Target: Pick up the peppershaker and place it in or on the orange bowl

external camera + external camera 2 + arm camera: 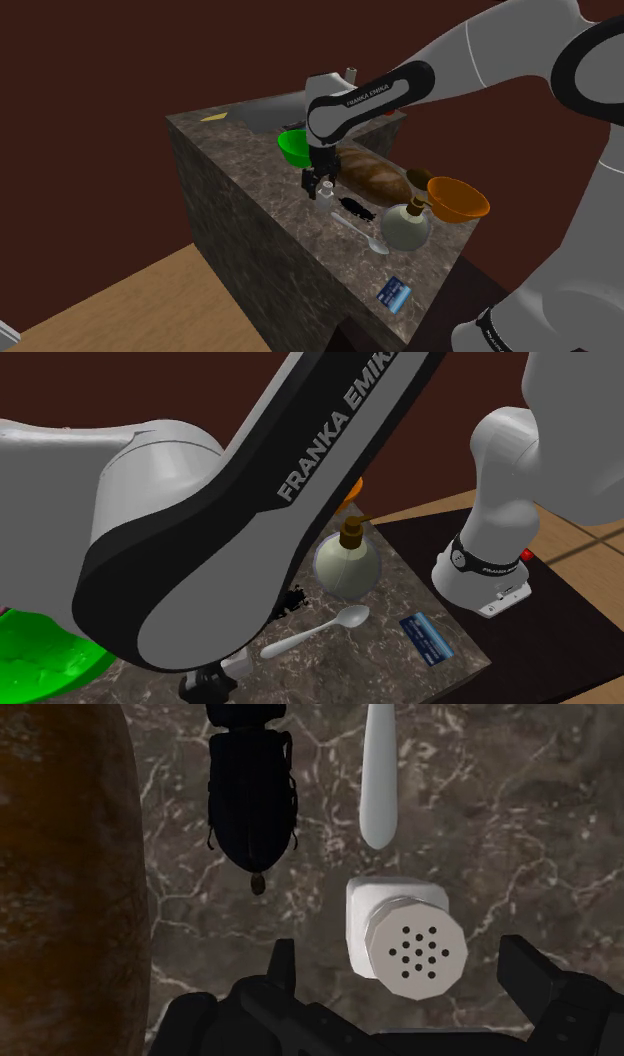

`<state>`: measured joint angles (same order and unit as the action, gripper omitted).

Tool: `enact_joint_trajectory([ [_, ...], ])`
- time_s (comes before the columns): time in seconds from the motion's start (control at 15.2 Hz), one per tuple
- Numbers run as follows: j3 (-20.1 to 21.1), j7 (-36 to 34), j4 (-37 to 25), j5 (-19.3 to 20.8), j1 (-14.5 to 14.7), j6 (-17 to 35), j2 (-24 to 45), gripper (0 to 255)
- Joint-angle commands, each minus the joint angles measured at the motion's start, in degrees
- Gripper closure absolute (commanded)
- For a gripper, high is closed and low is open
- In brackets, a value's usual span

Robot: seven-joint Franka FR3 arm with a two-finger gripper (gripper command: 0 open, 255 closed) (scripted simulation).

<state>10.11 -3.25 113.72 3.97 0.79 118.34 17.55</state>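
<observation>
Held end effector (pixel 405 969) wide apart astride the white peppershaker (pixel 402 936), not touching; ahead of it, saw spoon (pixel 378 789) and black beetle-shaped thing (pixel 250 799) cropped short.

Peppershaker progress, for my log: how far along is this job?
Done: the open gripper straddles the peppershaker, fingers not touching it. In hand: nothing; it stands on the counter. Left: close, lift, carry it to the orange bowl.

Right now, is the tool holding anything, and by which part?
Nothing held. The tool is open, straddling the white shaker without touching it.
</observation>
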Motion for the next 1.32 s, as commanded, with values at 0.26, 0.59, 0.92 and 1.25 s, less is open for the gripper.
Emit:
enact_joint_trajectory([
  [0.26,0.02,-0.05,0.09,0.00,0.03,0.12,0.01,0],
  [0.59,0.02,-0.05,0.09,0.00,0.03,0.12,0.01,255],
  [0.92,0.02,-0.05,0.09,0.00,0.03,0.13,0.01,255],
  [1.25,0.18,0.29,-1.08,-0.49,-0.09,-3.16,-2.15,255],
])
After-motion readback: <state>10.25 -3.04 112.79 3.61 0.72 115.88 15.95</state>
